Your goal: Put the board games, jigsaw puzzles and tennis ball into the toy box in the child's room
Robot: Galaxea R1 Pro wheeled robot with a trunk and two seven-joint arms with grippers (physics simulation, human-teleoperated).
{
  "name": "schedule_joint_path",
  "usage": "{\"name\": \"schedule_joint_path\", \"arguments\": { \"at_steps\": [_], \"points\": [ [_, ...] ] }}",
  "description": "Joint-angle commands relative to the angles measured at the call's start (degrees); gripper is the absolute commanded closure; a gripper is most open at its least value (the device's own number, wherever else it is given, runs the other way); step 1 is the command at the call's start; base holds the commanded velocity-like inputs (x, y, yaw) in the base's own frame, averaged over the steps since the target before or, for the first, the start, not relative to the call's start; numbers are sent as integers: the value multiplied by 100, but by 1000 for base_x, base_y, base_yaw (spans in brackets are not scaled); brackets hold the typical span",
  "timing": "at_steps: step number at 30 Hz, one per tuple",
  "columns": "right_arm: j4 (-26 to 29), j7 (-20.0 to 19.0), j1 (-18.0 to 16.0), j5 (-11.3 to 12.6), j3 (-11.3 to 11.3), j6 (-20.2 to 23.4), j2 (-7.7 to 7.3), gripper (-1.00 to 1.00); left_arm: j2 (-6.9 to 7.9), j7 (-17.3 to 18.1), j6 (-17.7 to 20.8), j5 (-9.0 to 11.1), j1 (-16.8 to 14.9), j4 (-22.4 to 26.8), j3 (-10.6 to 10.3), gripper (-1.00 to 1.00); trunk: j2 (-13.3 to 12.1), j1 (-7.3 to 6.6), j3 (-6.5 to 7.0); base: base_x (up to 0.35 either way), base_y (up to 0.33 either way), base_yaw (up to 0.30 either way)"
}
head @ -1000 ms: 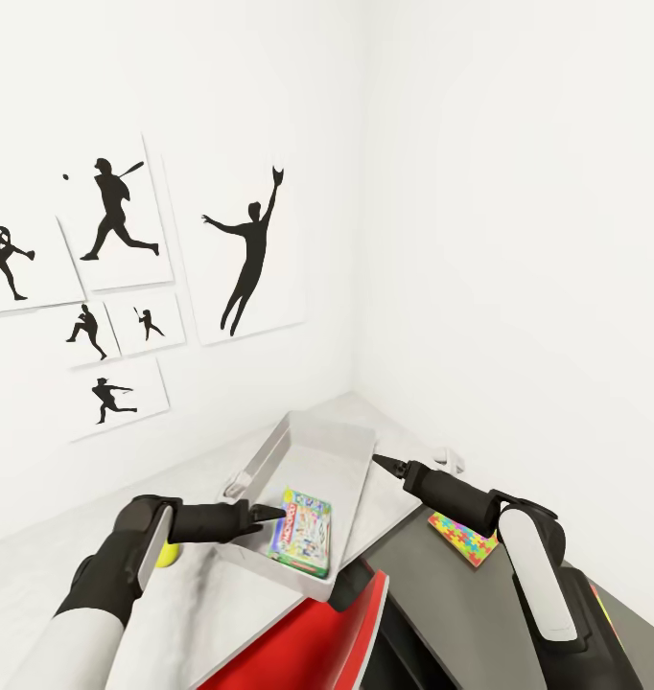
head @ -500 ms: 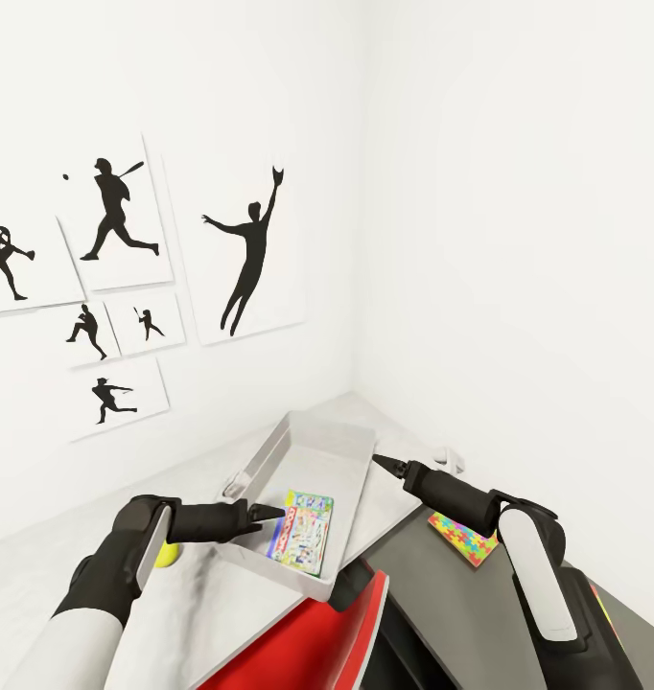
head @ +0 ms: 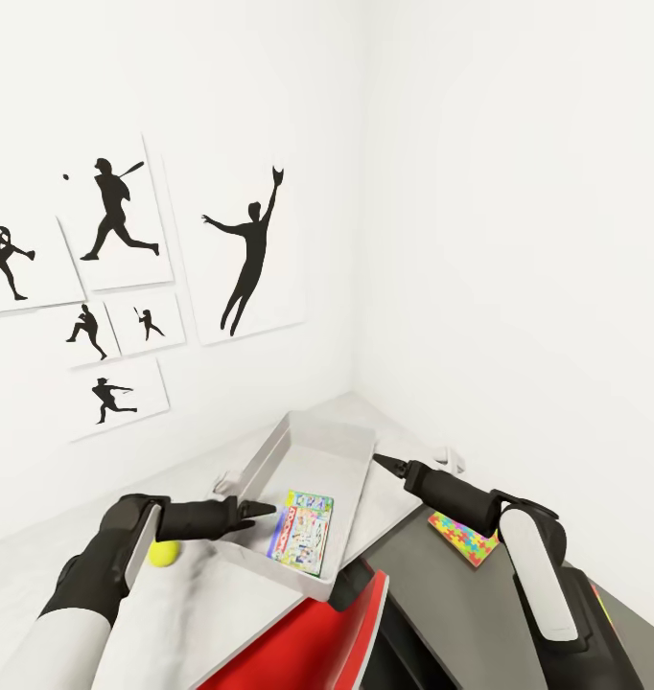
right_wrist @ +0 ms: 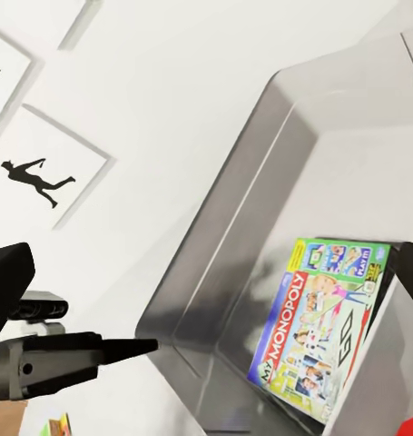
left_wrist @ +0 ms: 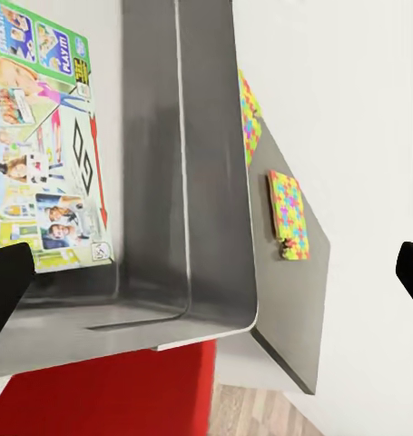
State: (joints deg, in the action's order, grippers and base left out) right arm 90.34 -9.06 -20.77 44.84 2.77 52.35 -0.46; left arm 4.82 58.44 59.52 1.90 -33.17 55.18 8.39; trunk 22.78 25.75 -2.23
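Pulled back to the left, the left gripper [head: 266,508] now sits outside the toy box [head: 351,443], fingers released; the board game [head: 303,531] lies flat in the box's near end. A tennis ball [head: 164,552] rests on the bench [head: 39,585] left of the box. The right gripper [head: 383,463] hovers right of the box; whether it is released or clenched I cannot tell.

Left wrist view: the board game [left_wrist: 44,145] lies inside the box [left_wrist: 183,218], with a jigsaw puzzle [left_wrist: 289,214] beyond it.

Right wrist view: the board game [right_wrist: 319,322] lies in the box [right_wrist: 260,227].

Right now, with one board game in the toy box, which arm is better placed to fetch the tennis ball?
Left. The tennis ball lies on the table beside the left gripper, under that forearm. The right gripper points across the toy box, nearer the jigsaw puzzle.
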Motion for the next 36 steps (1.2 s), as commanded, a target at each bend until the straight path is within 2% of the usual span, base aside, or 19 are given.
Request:
{"name": "schedule_joint_path", "arguments": {
  "at_steps": [1,9,12,18,25,27,31,36],
  "points": [
    [1,-57,-6,-51,14,28,1,-100,15,53,48,16,-5,3,7,-100,13,4,-14,-32,0,0],
    [1,-68,-6,-49,38,29,-7,-100,216,733,48,12,-5,34,11,-100,13,4,27,-176,97,-71],
    [1,-69,-6,-47,39,32,-7,-100,260,910,48,12,-1,61,7,-100,13,4,51,-130,75,-132],
    [1,-77,-6,-32,46,37,-13,-100,336,1502,48,-15,8,323,3,-100,13,4,101,-31,17,-148],
    [1,-78,-6,2,48,38,-39,-100,537,1757,48,0,12,466,-3,-100,13,4,160,-4,33,-175],
    [-3,-78,-6,6,49,38,-41,-100,593,1956,48,2,12,477,-4,-100,13,4,177,-1,177,-187],
    [-16,-78,-6,7,49,38,-20,-100,629,2255,48,-10,12,486,-4,-100,13,4,208,0,98,-195],
    [-49,-78,-6,8,49,31,-2,-100,666,2350,43,-10,16,489,-4,-100,13,4,247,0,19,-198]
  ]
}}
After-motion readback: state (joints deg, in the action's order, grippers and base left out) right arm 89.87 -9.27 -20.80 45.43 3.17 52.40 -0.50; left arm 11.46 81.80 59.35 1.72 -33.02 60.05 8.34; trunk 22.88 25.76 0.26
